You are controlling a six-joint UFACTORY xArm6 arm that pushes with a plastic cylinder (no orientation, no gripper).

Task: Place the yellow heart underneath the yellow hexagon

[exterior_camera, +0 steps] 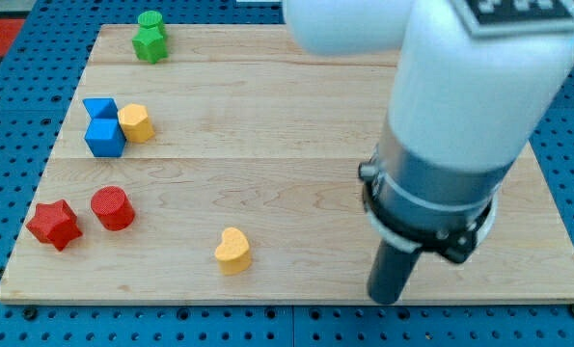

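The yellow heart lies near the board's bottom edge, left of centre. The yellow hexagon sits at the view's left, touching the right side of a blue block. My tip is at the bottom right of the board, well to the right of the heart and far from the hexagon. The white and grey arm above it hides much of the board's right part.
Two blue blocks stand together left of the hexagon. A red cylinder and a red star lie at the lower left. Two green blocks stand at the top left. The wooden board rests on a blue pegboard.
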